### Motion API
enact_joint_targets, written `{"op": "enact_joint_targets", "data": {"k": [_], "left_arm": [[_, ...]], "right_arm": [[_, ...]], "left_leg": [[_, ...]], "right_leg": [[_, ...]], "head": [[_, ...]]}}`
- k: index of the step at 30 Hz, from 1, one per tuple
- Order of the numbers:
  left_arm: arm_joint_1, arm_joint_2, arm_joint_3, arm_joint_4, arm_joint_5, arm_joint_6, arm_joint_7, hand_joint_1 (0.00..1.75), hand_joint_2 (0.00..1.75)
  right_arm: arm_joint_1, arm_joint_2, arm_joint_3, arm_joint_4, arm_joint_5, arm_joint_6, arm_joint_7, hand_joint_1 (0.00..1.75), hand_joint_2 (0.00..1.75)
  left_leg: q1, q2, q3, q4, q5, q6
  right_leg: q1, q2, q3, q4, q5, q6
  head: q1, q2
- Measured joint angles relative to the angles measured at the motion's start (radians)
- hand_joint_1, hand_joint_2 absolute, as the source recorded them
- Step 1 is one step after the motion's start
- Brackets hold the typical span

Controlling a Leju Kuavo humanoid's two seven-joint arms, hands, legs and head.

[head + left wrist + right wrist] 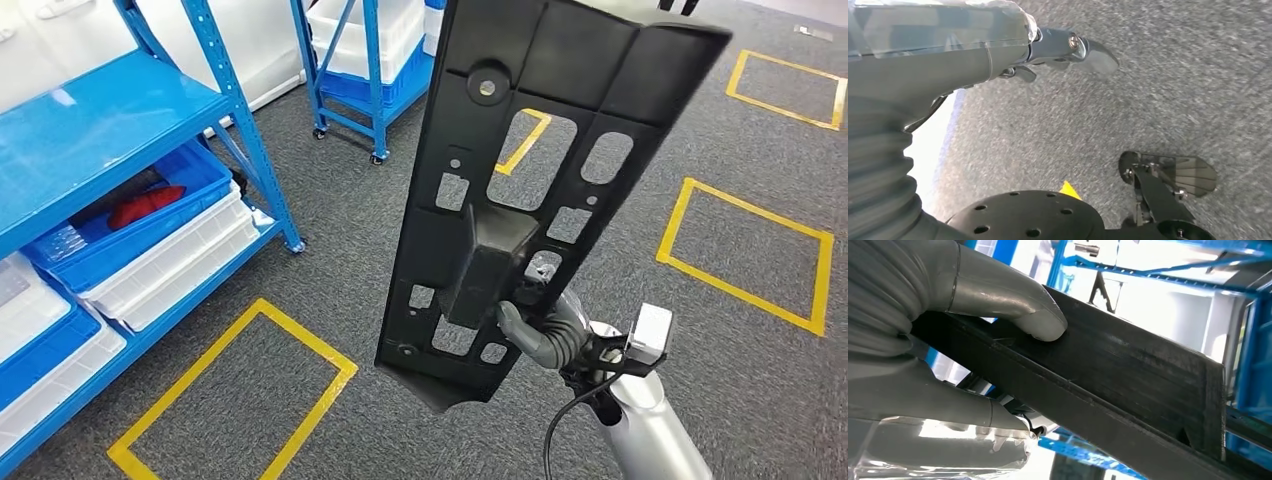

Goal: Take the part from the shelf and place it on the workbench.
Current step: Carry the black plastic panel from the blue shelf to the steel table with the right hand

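The part is a long black plastic panel with several cut-outs and a raised block in its middle. It stands nearly upright in front of me in the head view. My right hand grips it from behind near its lower end. In the right wrist view the thumb presses on the panel's black edge while the fingers wrap beneath it. My left hand hangs over the grey carpet and holds nothing, its fingers stretched out.
A blue shelf stands at the left with blue and white bins; one blue bin holds a red object. A second blue rack on wheels stands further back. Yellow tape rectangles mark the grey carpet.
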Motion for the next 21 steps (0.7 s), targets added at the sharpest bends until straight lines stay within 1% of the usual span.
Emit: {"op": "enact_joint_targets", "data": {"k": [1,2,3,4,5,6,7,8,9,10,11,12,13,14,15,16,17,18,19,20,21], "left_arm": [[0.000,-0.005,0.008,0.000,0.002,0.003,0.012,0.00,1.75],[-0.001,-0.010,0.014,0.000,0.003,0.007,0.020,0.00,1.75],[-0.001,-0.014,0.019,0.000,0.005,0.012,0.025,0.00,1.75],[0.000,-0.017,0.025,0.000,0.008,0.019,0.024,0.00,1.75],[0.001,-0.020,0.031,-0.001,0.010,0.027,0.019,0.00,1.75],[0.002,-0.022,0.036,-0.001,0.012,0.033,0.012,0.00,1.75],[0.004,-0.023,0.040,-0.001,0.013,0.038,0.004,0.00,1.75],[0.005,-0.024,0.043,-0.002,0.013,0.042,-0.004,0.00,1.75],[0.006,-0.024,0.046,-0.002,0.013,0.045,-0.014,0.00,1.75],[0.006,-0.025,0.048,-0.002,0.013,0.048,-0.026,0.00,1.75],[0.007,-0.026,0.051,-0.002,0.012,0.050,-0.038,0.00,1.75],[0.005,-0.027,0.053,-0.002,0.010,0.051,-0.050,0.00,1.75],[0.002,-0.028,0.055,-0.002,0.006,0.052,-0.060,0.00,1.75],[-0.001,-0.027,0.055,-0.002,0.000,0.053,-0.067,0.00,1.75],[-0.003,-0.027,0.055,-0.002,-0.005,0.053,-0.071,0.00,1.75],[-0.003,-0.027,0.055,-0.002,-0.008,0.053,-0.073,0.00,1.75],[-0.002,-0.027,0.055,-0.002,-0.010,0.053,-0.073,0.00,1.75],[0.000,-0.027,0.055,-0.002,-0.011,0.052,-0.073,0.00,1.75],[0.002,-0.027,0.055,-0.002,-0.012,0.051,-0.074,0.00,1.75],[0.004,-0.027,0.055,-0.001,-0.014,0.050,-0.075,0.00,1.75],[0.004,-0.027,0.055,-0.001,-0.017,0.047,-0.075,0.00,1.75]], "right_arm": [[-0.014,0.000,0.004,0.014,-0.007,0.004,0.003,1.75,1.75],[-0.028,0.000,0.009,0.028,-0.014,0.009,0.005,1.75,1.75],[-0.044,0.000,0.016,0.041,-0.020,0.012,0.004,1.75,1.75],[-0.059,0.000,0.025,0.053,-0.025,0.014,0.002,1.75,1.75],[-0.070,0.000,0.033,0.065,-0.029,0.014,-0.001,1.75,1.75],[-0.077,0.000,0.041,0.075,-0.032,0.013,-0.005,1.75,1.75],[-0.082,0.000,0.046,0.083,-0.034,0.012,-0.009,1.75,1.75],[-0.086,-0.001,0.051,0.089,-0.036,0.011,-0.012,1.75,1.75],[-0.091,-0.002,0.055,0.095,-0.039,0.010,-0.015,1.75,1.75],[-0.098,-0.002,0.060,0.099,-0.043,0.009,-0.019,1.75,1.75],[-0.104,-0.003,0.067,0.105,-0.048,0.008,-0.023,1.75,1.75],[-0.109,-0.003,0.072,0.111,-0.053,0.007,-0.029,1.75,1.75],[-0.111,-0.004,0.077,0.119,-0.059,0.006,-0.035,1.75,1.75],[-0.111,-0.005,0.080,0.127,-0.065,0.005,-0.042,1.75,1.75],[-0.111,-0.007,0.082,0.135,-0.070,0.005,-0.048,1.75,1.75],[-0.111,-0.010,0.084,0.143,-0.073,0.005,-0.054,1.75,1.75],[-0.111,-0.012,0.085,0.148,-0.076,0.005,-0.059,1.75,1.75],[-0.112,-0.014,0.086,0.153,-0.077,0.005,-0.063,1.75,1.75],[-0.112,-0.015,0.086,0.157,-0.078,0.005,-0.065,1.75,1.75],[-0.113,-0.016,0.087,0.161,-0.078,0.005,-0.067,1.75,1.75],[-0.112,-0.019,0.087,0.165,-0.078,0.002,-0.068,1.75,1.75]], "left_leg": [[0.000,0.008,0.001,0.002,-0.002,-0.003],[0.001,0.016,0.002,0.005,-0.006,-0.007],[-0.002,0.022,0.003,0.009,-0.010,-0.013],[-0.005,0.027,0.004,0.012,-0.014,-0.019],[-0.009,0.032,0.004,0.013,-0.017,-0.024],[-0.012,0.037,0.005,0.012,-0.018,-0.029],[-0.012,0.043,0.007,0.011,-0.019,-0.035],[-0.011,0.041,0.008,0.013,-0.023,-0.040],[-0.010,0.028,0.002,0.027,-0.036,-0.045],[-0.009,0.009,-0.014,0.063,-0.059,-0.048],[-0.008,-0.014,-0.040,0.121,-0.090,-0.049],[-0.008,-0.029,-0.075,0.195,-0.124,-0.048],[-0.009,-0.036,-0.109,0.266,-0.150,-0.048],[-0.010,-0.038,-0.132,0.311,-0.158,-0.046],[-0.010,-0.039,-0.138,0.319,-0.147,-0.043],[-0.010,-0.042,-0.124,0.282,-0.114,-0.040],[-0.009,-0.053,-0.097,0.215,-0.072,-0.037],[-0.008,-0.074,-0.069,0.146,-0.040,-0.034],[-0.005,-0.093,-0.047,0.088,-0.020,-0.030],[-0.003,-0.107,-0.035,0.055,-0.013,-0.027],[-0.003,-0.113,-0.031,0.044,-0.017,-0.023]], "right_leg": [[-0.005,-0.008,0.028,-0.049,0.030,0.004],[-0.007,-0.026,0.067,-0.121,0.058,0.006],[-0.005,-0.045,0.102,-0.186,0.078,0.004],[-0.003,-0.058,0.125,-0.231,0.088,-0.001],[0.001,-0.065,0.133,-0.252,0.086,-0.009],[0.005,-0.060,0.132,-0.253,0.084,-0.017],[0.005,-0.050,0.130,-0.254,0.084,-0.024],[0.004,-0.042,0.130,-0.256,0.086,-0.030],[0.002,-0.033,0.130,-0.259,0.088,-0.038],[0.001,-0.024,0.131,-0.263,0.090,-0.045],[0.001,-0.015,0.131,-0.264,0.091,-0.050],[0.004,-0.004,0.131,-0.265,0.092,-0.055],[0.008,0.007,0.130,-0.264,0.092,-0.057],[0.012,0.020,0.131,-0.263,0.092,-0.058],[0.014,0.033,0.131,-0.261,0.092,-0.058],[0.016,0.048,0.132,-0.259,0.091,-0.058],[0.016,0.063,0.132,-0.257,0.091,-0.057],[0.017,0.077,0.131,-0.254,0.091,-0.055],[0.018,0.090,0.128,-0.251,0.092,-0.051],[0.018,0.102,0.123,-0.250,0.095,-0.046],[0.016,0.114,0.118,-0.251,0.099,-0.038]], "head": [[0.000,0.000],[0.000,0.000],[0.000,0.000],[0.000,0.000],[0.000,0.000],[0.000,0.000],[0.000,0.000],[0.000,0.000],[0.000,0.000],[0.000,0.000],[0.000,0.000],[0.000,0.000],[0.000,0.000],[0.000,0.000],[0.000,0.000],[0.000,0.000],[0.000,0.000],[0.000,0.000],[0.000,0.000],[0.000,0.000],[0.000,0.000]]}}
